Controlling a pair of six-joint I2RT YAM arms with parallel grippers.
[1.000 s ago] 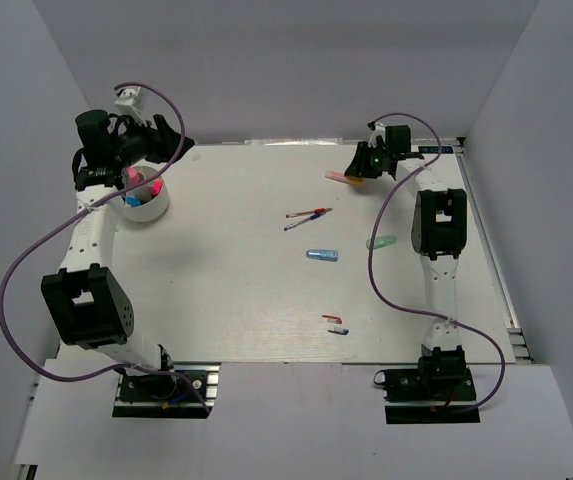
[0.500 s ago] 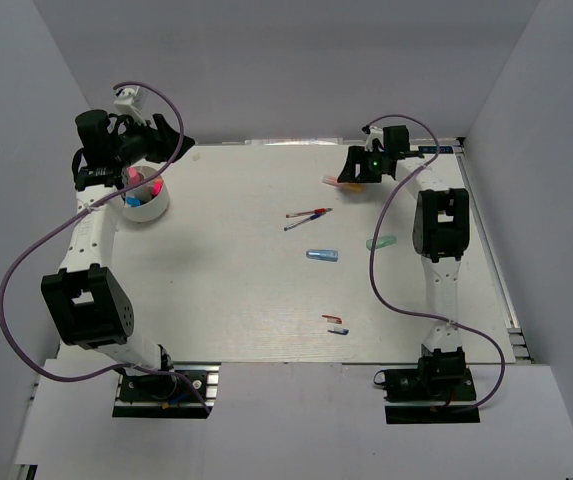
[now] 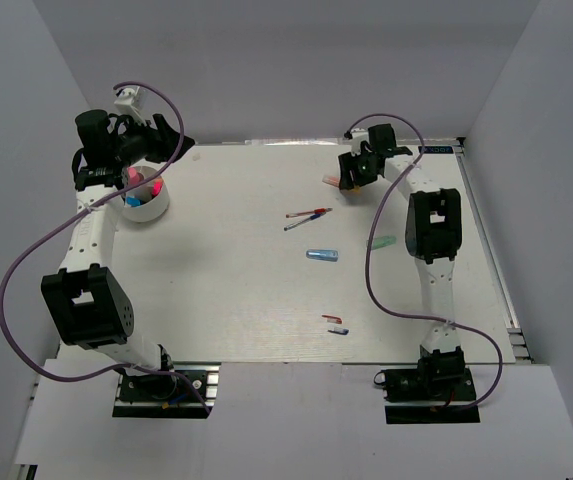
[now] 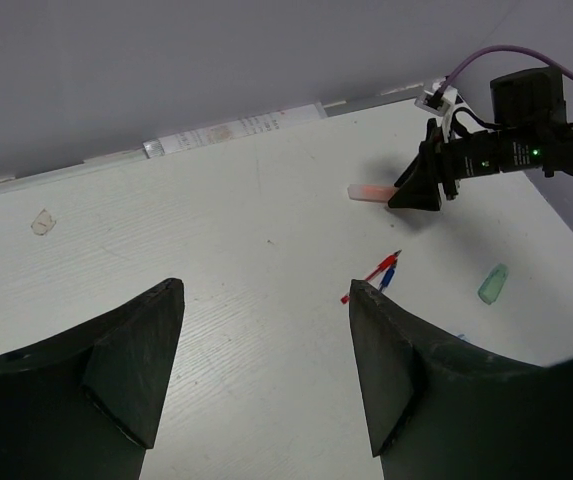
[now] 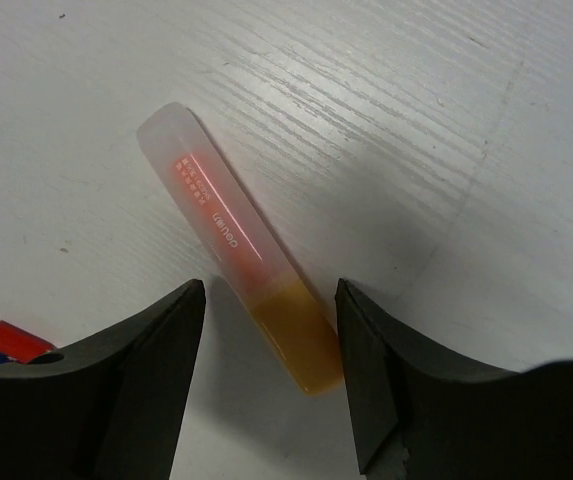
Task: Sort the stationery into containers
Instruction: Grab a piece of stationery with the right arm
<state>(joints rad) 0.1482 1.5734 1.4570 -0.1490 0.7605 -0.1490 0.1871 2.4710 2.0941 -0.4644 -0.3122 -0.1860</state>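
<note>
Nearest the arm bases, well right of the bowl (image 3: 149, 208) and much nearer than it, two small pieces, one red and one dark blue, lie on the surface (image 3: 226, 300). Farther in come a blue marker (image 3: 322, 255) and a mint marker (image 3: 381, 242), both right of the bowl and a little nearer than it. About level with the bowl, well to its right, two thin pens (image 3: 308, 216), one red and one blue, lie side by side. Slightly beyond the bowl and far to its right, the highlighter (image 5: 241, 245) lies flat. The right pincer (image 5: 266, 300) is released, its jaws straddling the highlighter's orange end. The left pincer (image 4: 266, 295) hangs released and empty high up, pointing out past the bowl, which holds pink and blue pieces. The step in hand looks like picking up the highlighter. Next it calls for clenching squarely across the barrel, lifting, and carrying it left to the bowl.
</note>
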